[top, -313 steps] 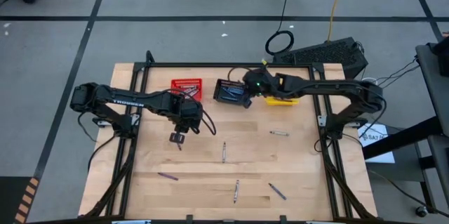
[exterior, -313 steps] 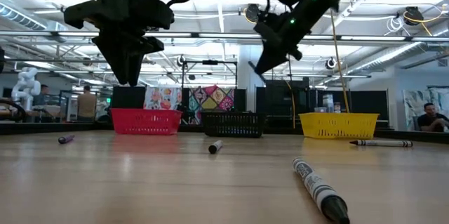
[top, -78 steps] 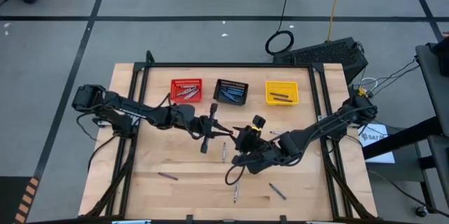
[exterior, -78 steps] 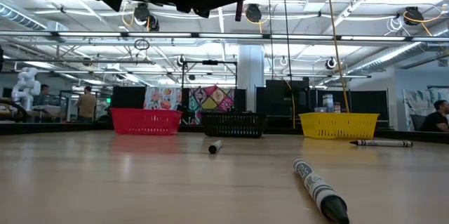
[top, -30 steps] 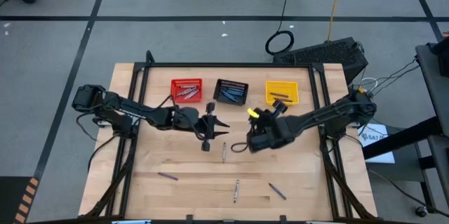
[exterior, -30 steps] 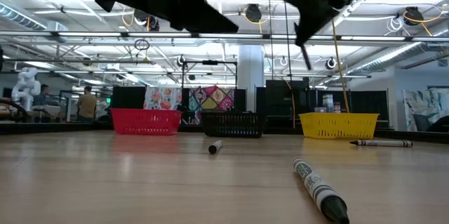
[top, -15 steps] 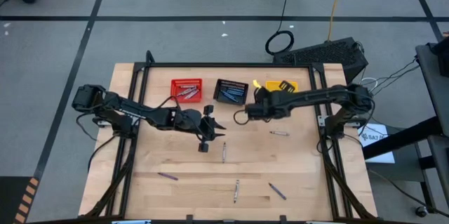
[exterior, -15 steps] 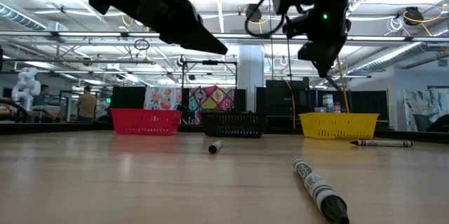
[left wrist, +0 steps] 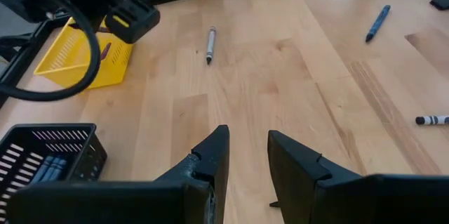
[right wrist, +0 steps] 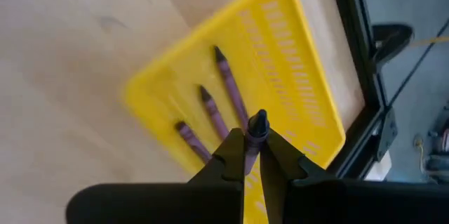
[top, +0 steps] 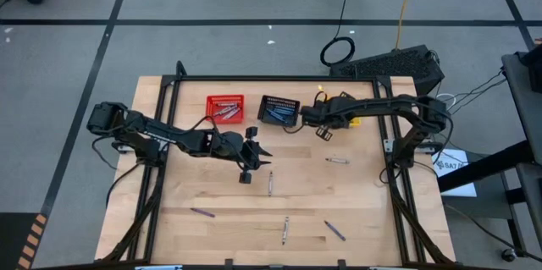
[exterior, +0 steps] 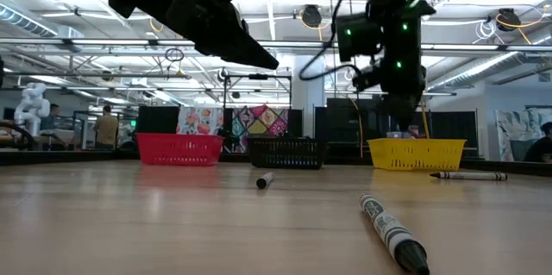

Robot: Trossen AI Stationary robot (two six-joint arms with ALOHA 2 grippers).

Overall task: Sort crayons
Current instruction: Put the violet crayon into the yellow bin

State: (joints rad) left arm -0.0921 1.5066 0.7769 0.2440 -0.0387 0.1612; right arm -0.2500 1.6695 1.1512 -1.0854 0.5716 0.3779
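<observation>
Over the yellow basket (right wrist: 295,76), we see the right gripper (right wrist: 254,155) pinching a purple crayon (right wrist: 257,129) between closed fingers, three already inside. The left gripper (left wrist: 247,155) hovers near, fingers apart, empty. Five crayons (top: 270,183) (by our count) remain on the counter (top: 364,211).

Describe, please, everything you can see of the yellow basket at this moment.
The yellow basket is a small rectangular tray of slotted plastic with low walls, standing flat at the table's far edge, rightmost of three baskets. Three purple crayons lie inside, roughly parallel. The right gripper hovers above it, fingers shut on a fourth purple crayon; nothing else touches it.
</observation>
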